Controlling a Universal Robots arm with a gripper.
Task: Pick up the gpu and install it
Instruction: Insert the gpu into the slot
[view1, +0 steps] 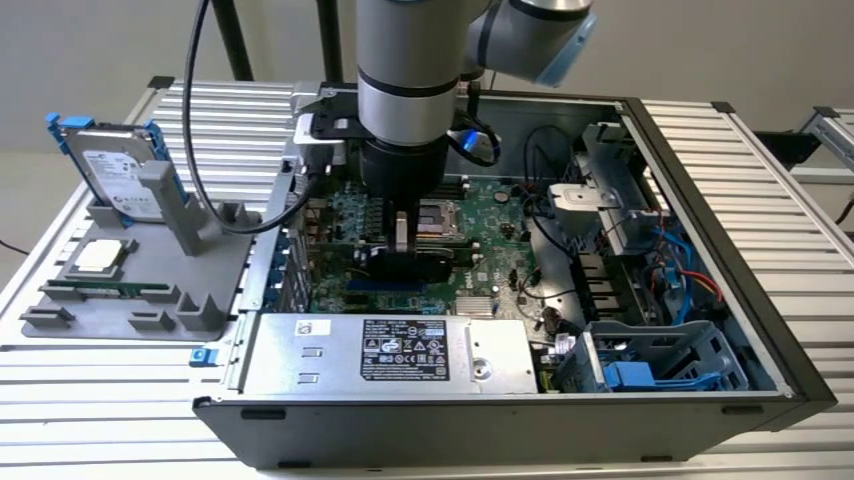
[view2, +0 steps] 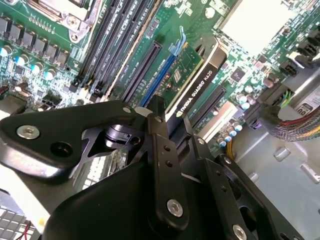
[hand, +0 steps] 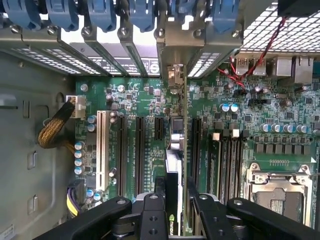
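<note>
The gpu (view2: 192, 82), a thin card with green board on one face and black shroud on the other, stands on edge between the gripper (hand: 172, 200) fingers, clenched, directly below it over the motherboard (hand: 145, 100) slots inside the computer case (view1: 747, 300).

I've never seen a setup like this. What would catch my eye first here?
Probably the big grey robot arm plunging straight down into an open computer case. At its tip the end effector grips the gpu, standing on edge over the green motherboard slots. At the exterior view's left, a hard drive stands in a grey holder.
</note>
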